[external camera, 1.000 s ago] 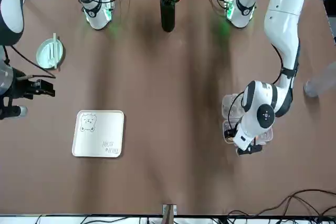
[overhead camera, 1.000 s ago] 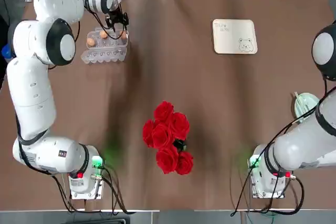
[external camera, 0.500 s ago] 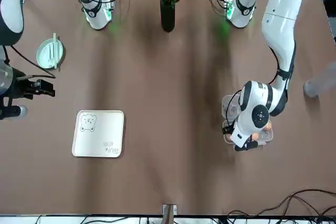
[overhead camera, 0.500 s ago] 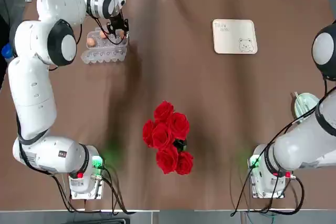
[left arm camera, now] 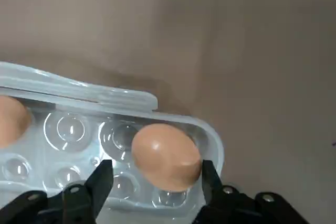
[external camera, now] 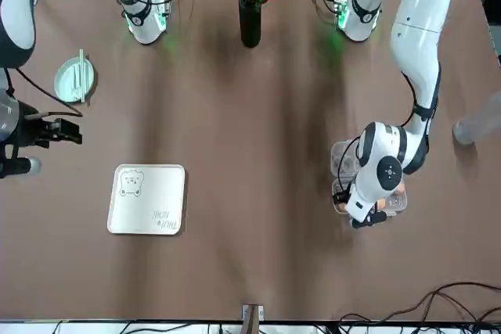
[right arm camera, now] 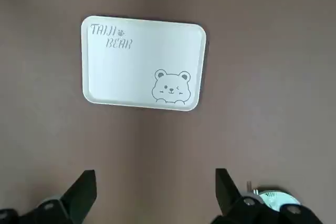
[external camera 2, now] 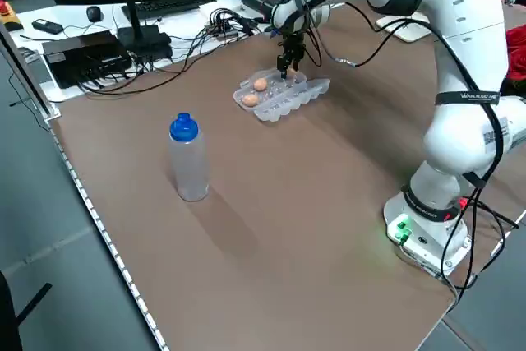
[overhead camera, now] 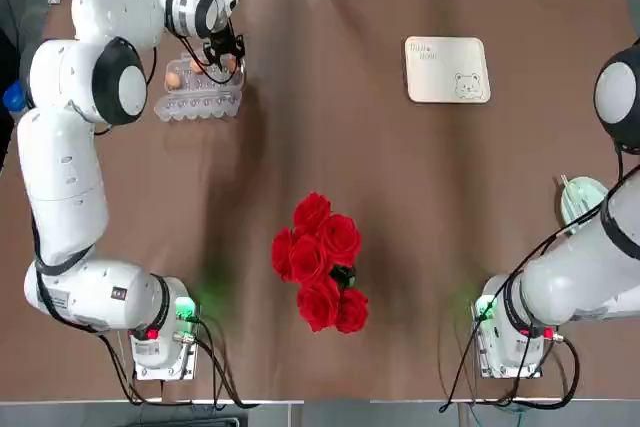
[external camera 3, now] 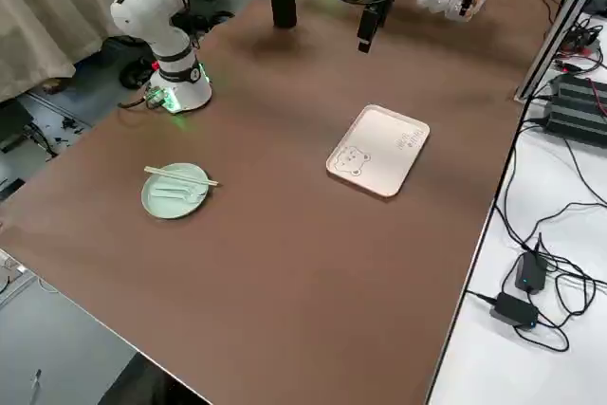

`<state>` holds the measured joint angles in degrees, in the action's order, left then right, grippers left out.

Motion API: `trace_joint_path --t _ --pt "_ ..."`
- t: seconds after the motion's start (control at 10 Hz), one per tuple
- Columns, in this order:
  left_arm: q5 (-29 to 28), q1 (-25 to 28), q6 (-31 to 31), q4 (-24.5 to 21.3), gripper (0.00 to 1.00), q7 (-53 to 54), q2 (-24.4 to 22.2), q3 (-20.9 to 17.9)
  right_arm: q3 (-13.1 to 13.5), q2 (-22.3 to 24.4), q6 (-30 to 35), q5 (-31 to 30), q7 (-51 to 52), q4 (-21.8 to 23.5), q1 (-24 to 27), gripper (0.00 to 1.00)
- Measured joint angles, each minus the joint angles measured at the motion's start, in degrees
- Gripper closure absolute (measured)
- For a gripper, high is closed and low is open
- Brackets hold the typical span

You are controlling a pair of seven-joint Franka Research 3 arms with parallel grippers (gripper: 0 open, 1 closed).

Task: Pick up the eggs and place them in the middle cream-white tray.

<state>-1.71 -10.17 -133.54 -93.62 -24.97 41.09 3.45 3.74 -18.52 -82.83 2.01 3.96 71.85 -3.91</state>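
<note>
Top view: the left gripper (overhead camera: pixel 224 51) is lowered from a far-stretched arm into the clear egg carton (overhead camera: pixel 200 92). Two eggs are seen beside it toward the carton's other end, one (overhead camera: pixel 173 78) well apart, one (overhead camera: pixel 197 66) near. The cream-white tray (overhead camera: pixel 447 70) lies well apart across the table, its long axis set crosswise, the bear in its near corner. Red roses (overhead camera: pixel 320 262) stand mid-table.

Front view: the left gripper (external camera: pixel 373 217) is pointed straight down. The right gripper (external camera: pixel 69 132) is held raised and pointed down, beside the pale green plate (external camera: pixel 75 78).

Left side view: the left gripper (external camera 2: pixel 289 62) is shown upright over the carton's far end; a blue-capped bottle (external camera 2: pixel 188 159) stands apart.

Left wrist view: the third egg (left arm camera: pixel 166 156) lies between the partly closed fingers (left arm camera: pixel 100 183), its long axis running from finger to finger, slightly tilted, in the carton's end cup.

Right wrist view: the right gripper's fingers (right arm camera: pixel 84 190) are spread wide with nothing held. "TAIJI BEAR" is read on the tray (right arm camera: pixel 126 66) ahead.
</note>
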Motion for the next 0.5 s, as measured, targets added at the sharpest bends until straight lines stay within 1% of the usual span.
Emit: trace_joint_path --t 0.2,0.3,0.4,0.5 --pt "0.0 0.0 -0.4 0.0 0.30 -0.3 0.4 0.0 0.0 0.0 0.0 0.0 0.0 0.0 0.0 0.00" --pt "0.0 0.0 -0.5 0.0 0.37 -0.6 0.5 0.0 0.0 0.0 0.0 0.0 0.0 0.0 0.0 0.00" --pt "0.0 0.0 -0.6 0.0 0.53 -0.8 0.5 0.0 0.0 0.0 0.0 0.0 0.0 0.0 0.0 0.00" --pt "0.0 0.0 -0.7 0.1 0.53 -1.6 0.5 0.0 0.0 0.0 0.1 0.0 0.0 0.0 -0.1 0.00"
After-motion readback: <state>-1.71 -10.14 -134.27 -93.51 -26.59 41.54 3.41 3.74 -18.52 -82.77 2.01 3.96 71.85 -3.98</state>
